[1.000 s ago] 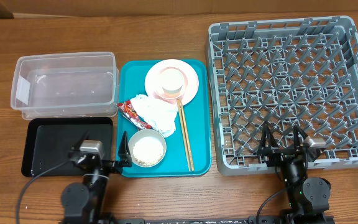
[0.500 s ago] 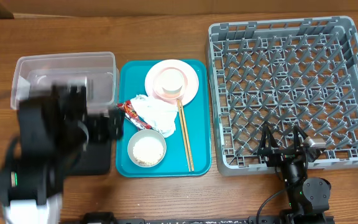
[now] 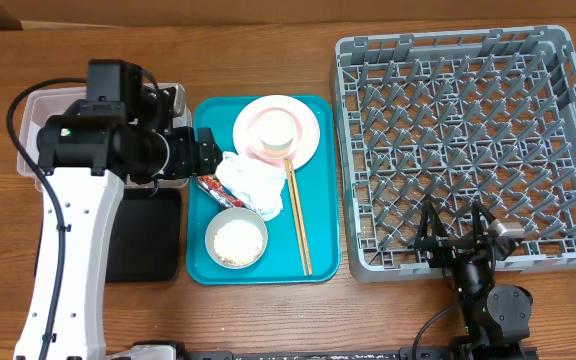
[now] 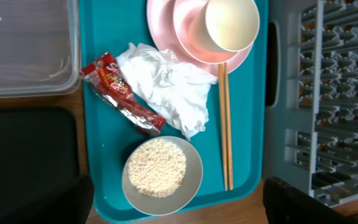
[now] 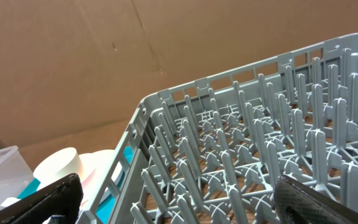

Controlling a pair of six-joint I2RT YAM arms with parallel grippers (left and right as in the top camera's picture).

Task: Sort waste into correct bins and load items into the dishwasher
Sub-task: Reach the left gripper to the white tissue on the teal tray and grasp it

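Note:
On the teal tray [image 3: 318, 230] lie a crumpled white napkin [image 3: 253, 183], a red wrapper [image 3: 208, 182], a white bowl of rice [image 3: 236, 238], wooden chopsticks [image 3: 298, 220] and a pink plate [image 3: 306, 140] with a white cup [image 3: 275, 128] on it. My left gripper [image 3: 206, 152] hovers over the tray's left edge by the wrapper, open and empty. The left wrist view shows the wrapper [image 4: 120, 93], napkin [image 4: 169, 87], rice bowl [image 4: 160, 168], cup [image 4: 232, 22] and chopsticks [image 4: 225, 124] below the wide-open fingers [image 4: 179, 202]. My right gripper [image 3: 455, 232] rests open at the front edge of the grey rack [image 3: 458, 130].
The clear tub [image 3: 30, 110] is partly hidden under my left arm. The black tray [image 3: 153, 235] lies in front of it. In the right wrist view the rack's pegs [image 5: 241, 143] fill the frame between the open fingers [image 5: 179, 205].
My left arm has risen from the table's front edge and swung out over the clear tub to the tray's left side. The right arm has not moved.

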